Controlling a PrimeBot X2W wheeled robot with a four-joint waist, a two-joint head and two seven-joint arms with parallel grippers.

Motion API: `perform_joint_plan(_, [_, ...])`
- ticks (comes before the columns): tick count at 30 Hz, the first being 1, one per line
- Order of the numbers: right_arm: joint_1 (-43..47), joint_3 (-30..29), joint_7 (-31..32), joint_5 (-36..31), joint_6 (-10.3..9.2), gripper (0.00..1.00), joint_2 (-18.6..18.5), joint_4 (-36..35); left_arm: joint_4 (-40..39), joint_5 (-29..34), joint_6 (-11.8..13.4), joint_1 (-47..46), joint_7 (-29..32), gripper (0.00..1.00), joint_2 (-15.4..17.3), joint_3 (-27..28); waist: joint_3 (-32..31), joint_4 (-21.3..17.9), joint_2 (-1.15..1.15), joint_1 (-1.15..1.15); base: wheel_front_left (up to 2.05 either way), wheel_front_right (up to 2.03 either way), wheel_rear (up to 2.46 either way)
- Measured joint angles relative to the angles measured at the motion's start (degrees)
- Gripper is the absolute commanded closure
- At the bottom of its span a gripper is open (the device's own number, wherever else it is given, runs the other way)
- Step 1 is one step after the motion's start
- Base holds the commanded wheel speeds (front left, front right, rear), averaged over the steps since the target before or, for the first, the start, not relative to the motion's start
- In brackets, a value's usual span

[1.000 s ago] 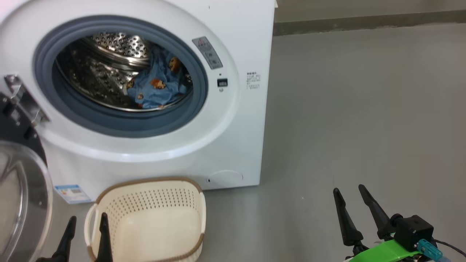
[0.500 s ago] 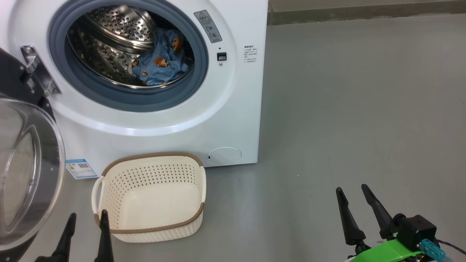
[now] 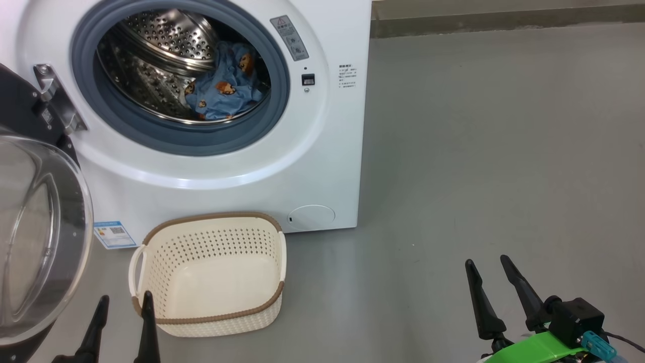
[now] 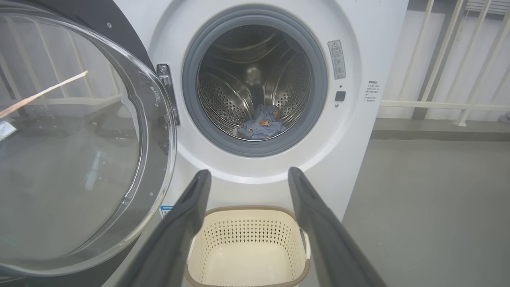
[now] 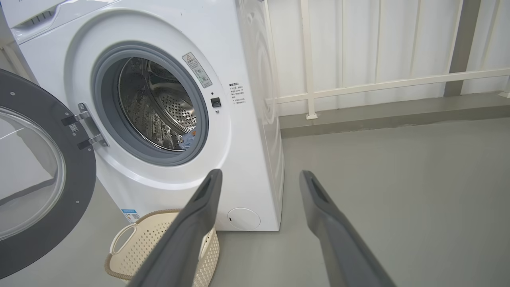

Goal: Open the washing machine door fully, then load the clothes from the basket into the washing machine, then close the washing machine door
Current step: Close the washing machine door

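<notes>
At 9 o'clock in the head view the edge cuts off much of the washing machine door (image 3: 46,241); at 7 o'clock it cuts the left gripper (image 3: 125,298) down to 2 fingertips. From the right wrist we see the gasket (image 5: 104,107) hiding most of the clothes (image 5: 187,140). We cannot read the blue label sticker (image 3: 114,234).

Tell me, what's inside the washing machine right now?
A heap of light blue bear-print clothes lies low in the steel drum of the washing machine. Anything beneath the heap is covered.
</notes>
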Motion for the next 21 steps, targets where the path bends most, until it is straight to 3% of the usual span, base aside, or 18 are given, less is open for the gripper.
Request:
perform_joint_plan(8, [0.0,0.0,0.0,0.0,0.00,0.00,0.0,0.1,0.0,0.0,0.1,0.1,0.0,0.00,0.0,-0.6,-0.3,0.7,0.00,0.00,0.00,0.00,0.00])
perform_joint_plan(21, [0.0,0.7,0.0,0.0,0.00,0.00,0.0,0.3,-0.1,-2.1,1.4,2.0,0.0,0.00,0.0,-1.2,-0.9,5.2,0.00,0.00,0.00,0.00,0.00])
